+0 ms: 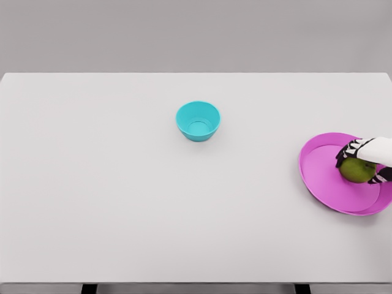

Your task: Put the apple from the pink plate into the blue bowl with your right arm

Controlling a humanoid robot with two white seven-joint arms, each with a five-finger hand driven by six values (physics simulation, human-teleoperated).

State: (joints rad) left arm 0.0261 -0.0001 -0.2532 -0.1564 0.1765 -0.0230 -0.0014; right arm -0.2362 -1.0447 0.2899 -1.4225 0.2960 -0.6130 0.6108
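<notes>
Apple [357, 170]: green, on pink plate [321, 174] at worktop [122, 202] right edge, well apart from blue bowl [198, 120]; right robot hand [358, 160] curled round it; likely firm, smooth, light, best gripped across its widest part.

A wide white table [122, 202] fills my view from left to right. Beyond its far edge stands a plain grey wall [196, 33]. Two dark legs [89, 288] show under the near edge.
</notes>
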